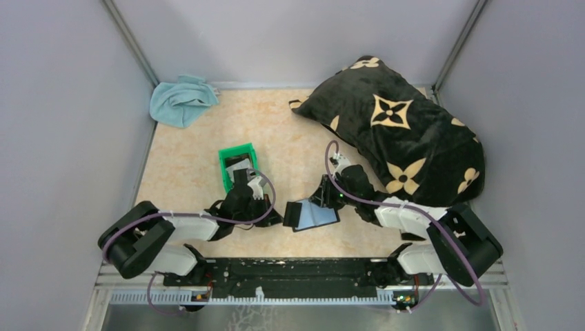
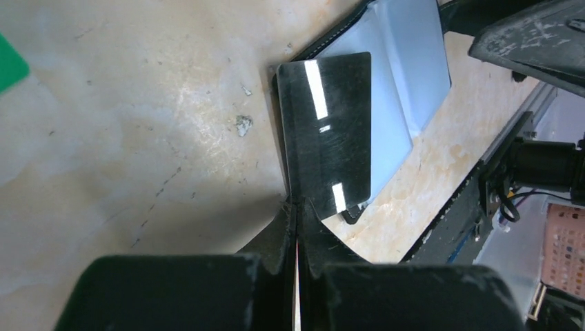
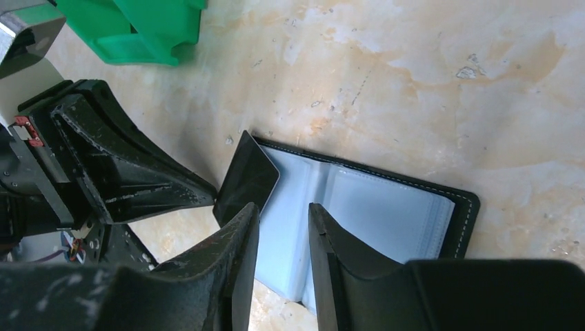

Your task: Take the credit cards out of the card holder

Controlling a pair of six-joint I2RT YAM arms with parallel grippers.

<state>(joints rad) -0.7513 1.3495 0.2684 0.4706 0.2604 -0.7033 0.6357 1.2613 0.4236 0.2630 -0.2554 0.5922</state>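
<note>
A beige table (image 1: 186, 158) is seen from above, with two robot arms bolted at its near edge.

Just beyond the middle of that edge lies the card holder (image 1: 316, 215). It is spread open and flat, with its pale grey-blue inner panels facing up.

The left gripper (image 2: 296, 207) reaches in from the holder's left side. Its jaws are pressed fully together on the near short end of one dark, glossy credit card (image 2: 330, 131). The card's long axis runs front to back, over the holder's left panel. In the right wrist view it tilts up from the holder's left edge. Its far end has cleared the pocket.

The right gripper (image 3: 283, 214) hangs over the holder's middle fold from the right. Its jaws stand partly apart with nothing between them. Its tips are clear of the panel.

The left arm is the one on the card. The card is already free of the holder, with the right arm placed to take it.

Farther in, left of the middle, sits a green bin (image 1: 238, 165) with something pale inside.

A blue cloth (image 1: 181, 100) lies in the far left corner. A black cushion (image 1: 397, 131) with tan flower shapes fills the far right.
</note>
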